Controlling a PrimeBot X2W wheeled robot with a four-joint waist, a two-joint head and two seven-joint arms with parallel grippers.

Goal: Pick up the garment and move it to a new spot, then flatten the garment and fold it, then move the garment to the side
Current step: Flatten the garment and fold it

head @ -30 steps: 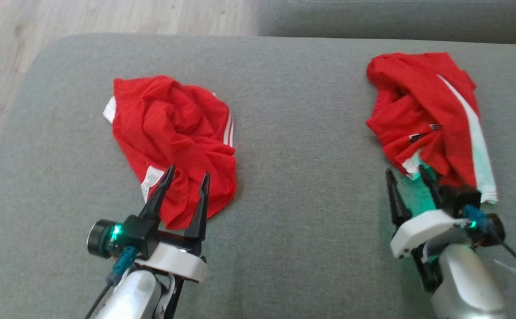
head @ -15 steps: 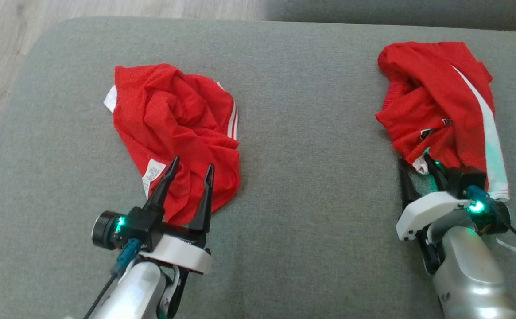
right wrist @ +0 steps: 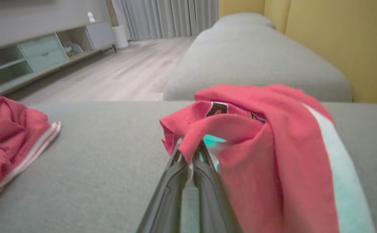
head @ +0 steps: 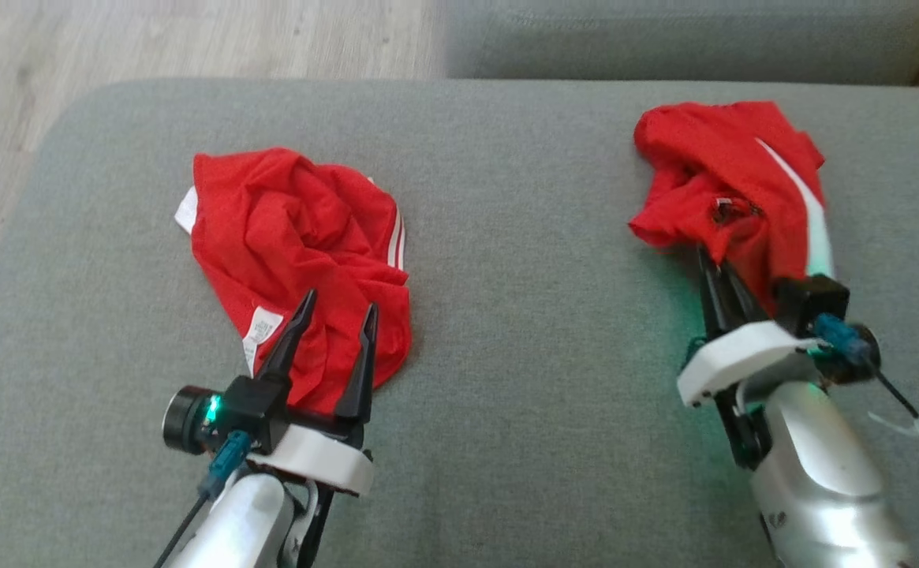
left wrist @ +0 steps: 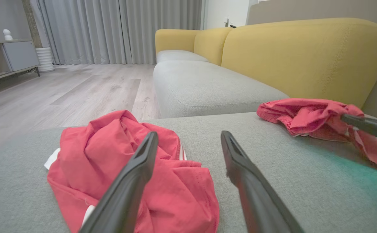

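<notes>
The right wrist view is showing the right gripper pinched together on a stitched hem of the garment; the head view is hiding that contact under cloth. The garment, crumpled red mesh with a white stripe, is lying upper right there on the grey woven cushion, long axis running down-frame. The left gripper is standing wide open, empty, over a second garment.

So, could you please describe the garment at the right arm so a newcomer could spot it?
On the grey fabric sofa cushion, look to the robot's right: the crumpled red garment pinched in the shut right end effector. Its one broad white stripe sets it apart from the left red garment.
</notes>
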